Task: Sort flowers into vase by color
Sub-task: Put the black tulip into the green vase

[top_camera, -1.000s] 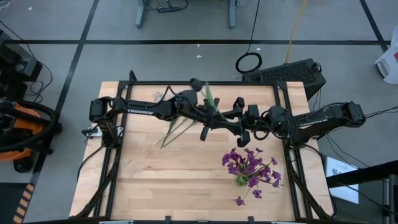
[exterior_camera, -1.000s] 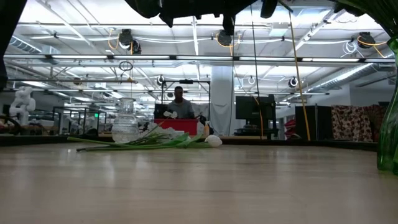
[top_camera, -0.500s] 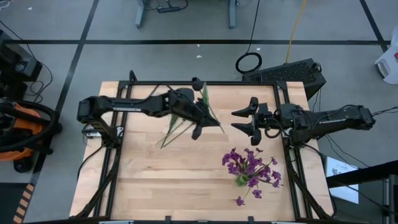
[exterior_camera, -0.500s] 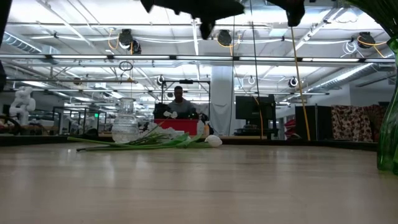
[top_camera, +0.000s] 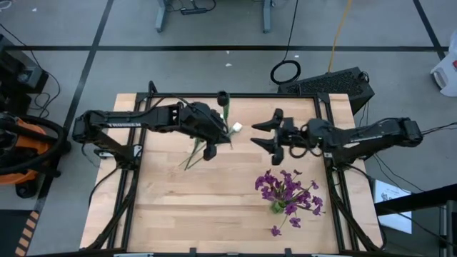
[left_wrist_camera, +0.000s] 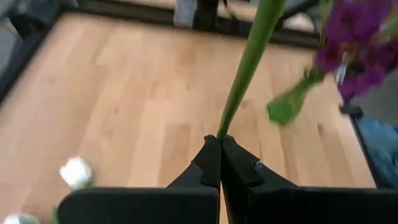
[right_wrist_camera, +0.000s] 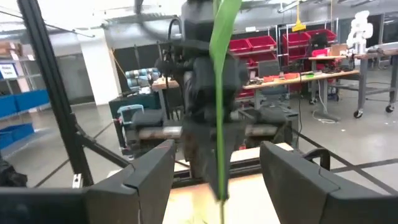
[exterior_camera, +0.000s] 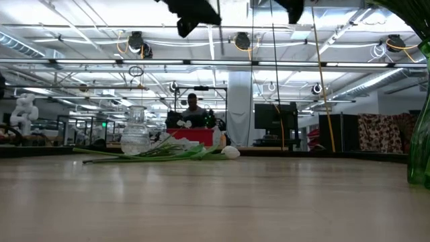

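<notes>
While the green vase of purple flowers (top_camera: 287, 193) is seen standing at the table's (top_camera: 178, 214) four o'clock, a single green stem (left_wrist_camera: 249, 62) is clamped between the closed fingers of the left gripper (left_wrist_camera: 219, 144) above mid-table. Toward three o'clock, the right gripper (top_camera: 265, 133) is held apart and empty. White-budded stems (top_camera: 203, 146) lie near twelve o'clock beside a clear vase (exterior_camera: 135, 132).

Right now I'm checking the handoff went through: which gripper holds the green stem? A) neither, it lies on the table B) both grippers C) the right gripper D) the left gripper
D: in the left wrist view the left gripper is shut on the green stem, while the right gripper stands open and apart from it.
</notes>
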